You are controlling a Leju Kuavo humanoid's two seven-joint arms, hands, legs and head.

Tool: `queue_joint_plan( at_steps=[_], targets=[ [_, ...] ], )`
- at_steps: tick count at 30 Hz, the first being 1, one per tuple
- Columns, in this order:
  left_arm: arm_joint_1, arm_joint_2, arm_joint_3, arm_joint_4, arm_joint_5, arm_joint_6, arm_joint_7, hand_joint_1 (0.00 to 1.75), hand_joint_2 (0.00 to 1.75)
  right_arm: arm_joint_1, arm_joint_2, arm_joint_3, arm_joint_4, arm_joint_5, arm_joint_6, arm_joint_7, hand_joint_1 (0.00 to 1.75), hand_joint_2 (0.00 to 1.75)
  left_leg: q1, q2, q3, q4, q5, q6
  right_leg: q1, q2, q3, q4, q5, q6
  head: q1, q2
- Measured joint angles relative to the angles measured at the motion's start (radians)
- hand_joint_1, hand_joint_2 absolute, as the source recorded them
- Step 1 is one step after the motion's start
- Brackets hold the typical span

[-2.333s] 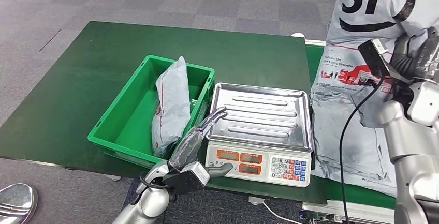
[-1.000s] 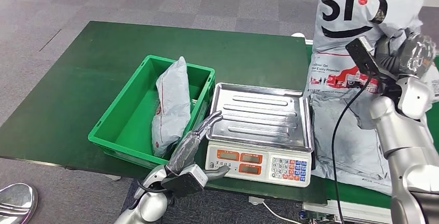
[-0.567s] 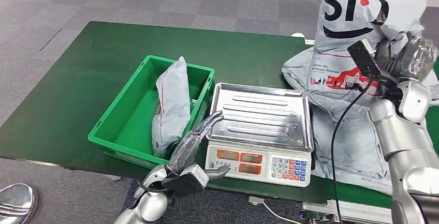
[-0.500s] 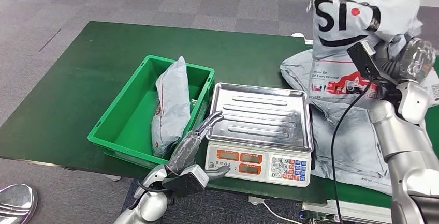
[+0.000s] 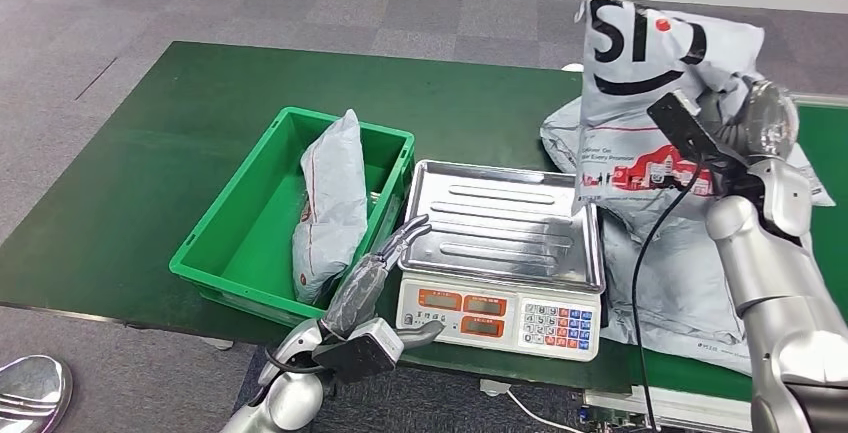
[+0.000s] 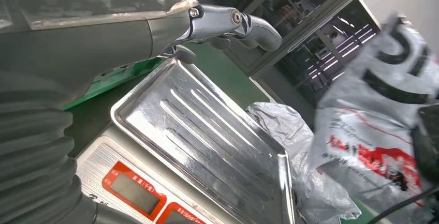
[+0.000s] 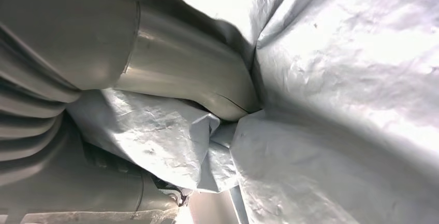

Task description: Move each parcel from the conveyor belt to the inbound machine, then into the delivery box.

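Right hand (image 5: 745, 118) grips the grey parcel (image 5: 640, 103) (fingers buried in plastic), left hand (image 5: 385, 268) spread, holding nothing

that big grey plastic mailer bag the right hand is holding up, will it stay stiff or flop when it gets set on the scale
The grey plastic mailer bag will probably flop: it hangs creased and bunches around the right hand. Its glossy film looks slippery. It seems wider than the scale's steel pan, so edges may drape over.

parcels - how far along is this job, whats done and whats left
Done: one grey parcel already stands in the green box. In hand: the right hand holds a printed parcel up beside the scale, whose tray is bare. Left: weigh it, box it, then the parcels on the belt. The left hand rests open by the scale.
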Motion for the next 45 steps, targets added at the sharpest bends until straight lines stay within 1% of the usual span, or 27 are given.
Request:
queue_joint_plan(
  at_steps=[6,9,12,16,20,23,26,30,36,40,41,44,45],
  targets=[
    [-0.002,0.001,0.000,0.002,0.000,-0.009,-0.007,0.00,1.75,0.008,0.043,0.074,0.003,-0.078,0.121,-0.058,1.75,1.75,0.000,0.000,0.000,0.000,0.000,-0.001,0.001,0.000,0.000,0.000,0.000,0.000,0.000,0.000],
    [-0.005,0.002,0.000,0.005,0.000,-0.010,-0.011,0.00,1.75,0.010,0.073,0.117,0.011,-0.100,0.158,-0.068,1.75,1.75,0.001,0.000,0.000,0.000,0.000,-0.001,0.001,0.000,-0.001,0.000,0.000,0.000,0.000,0.000],
    [-0.006,0.003,0.000,0.008,0.000,-0.011,-0.011,0.00,1.75,0.013,0.095,0.142,0.018,-0.106,0.164,-0.070,1.75,1.75,0.001,0.000,0.000,0.000,0.000,-0.001,0.001,0.000,-0.001,0.000,0.000,0.000,0.000,0.000],
    [-0.006,0.005,0.000,0.009,0.000,-0.011,-0.012,0.00,1.75,0.013,0.107,0.159,0.025,-0.116,0.167,-0.074,1.75,1.75,0.000,0.000,0.000,0.000,0.000,-0.001,0.000,0.000,-0.001,0.000,0.000,0.000,0.000,0.000],
    [-0.009,0.007,0.000,0.010,0.000,-0.011,-0.017,0.00,1.75,0.010,0.127,0.185,0.037,-0.128,0.201,-0.077,1.75,1.75,0.000,0.000,0.000,0.000,0.000,-0.001,0.000,0.000,0.000,0.000,0.000,0.000,0.000,0.000],
    [-0.019,0.007,0.000,0.013,0.000,-0.014,-0.024,0.00,1.75,0.004,0.153,0.219,0.059,-0.126,0.223,-0.065,1.75,1.75,0.001,0.001,0.000,0.000,0.001,-0.001,0.001,0.001,-0.001,0.000,0.000,0.000,0.000,0.000],
    [-0.032,0.007,0.000,0.020,0.000,-0.018,-0.029,0.00,1.75,-0.003,0.174,0.258,0.093,-0.105,0.230,-0.034,1.75,1.75,0.001,0.000,0.000,0.000,0.001,-0.001,0.001,0.000,-0.001,0.000,0.000,0.000,0.000,0.000],
    [-0.042,0.007,0.000,0.027,0.000,-0.026,-0.032,0.00,1.75,-0.006,0.182,0.303,0.150,-0.083,0.233,-0.001,1.75,1.75,0.001,0.000,0.000,0.000,0.001,-0.001,0.001,0.000,0.000,0.000,0.000,0.000,0.000,0.000],
    [-0.055,0.007,0.000,0.044,0.008,-0.031,-0.041,0.00,1.75,-0.001,0.189,0.341,0.232,-0.082,0.238,-0.008,1.75,1.75,0.001,0.000,0.000,0.000,0.001,-0.001,0.001,0.000,0.000,0.000,0.000,0.000,0.000,0.000],
    [-0.060,0.006,0.000,0.053,0.009,-0.032,-0.042,0.00,1.75,0.002,0.200,0.356,0.259,-0.075,0.237,0.006,1.75,1.75,0.001,0.000,0.000,0.000,0.001,-0.001,0.001,0.000,-0.001,0.000,0.000,0.000,0.000,0.000],
    [-0.061,0.006,0.000,0.055,0.009,-0.032,-0.042,0.00,1.75,0.002,0.202,0.361,0.266,-0.073,0.236,0.011,1.37,1.75,0.001,0.000,0.000,0.000,0.001,-0.001,0.001,0.000,-0.001,0.000,0.000,0.000,0.000,0.000],
    [-0.063,0.006,0.000,0.060,0.010,-0.032,-0.043,0.00,1.75,-0.001,0.208,0.374,0.286,-0.070,0.235,0.020,0.06,0.44,0.001,0.000,0.000,0.000,0.001,-0.001,0.001,0.000,-0.001,0.000,0.000,0.000,0.000,0.000],
    [-0.064,0.006,0.000,0.061,0.010,-0.032,-0.043,0.00,1.75,-0.002,0.209,0.378,0.292,-0.071,0.235,0.021,0.00,0.00,0.001,0.000,0.000,0.000,0.001,-0.001,0.001,0.000,-0.001,0.000,0.000,0.000,0.000,0.000]
  ],
)
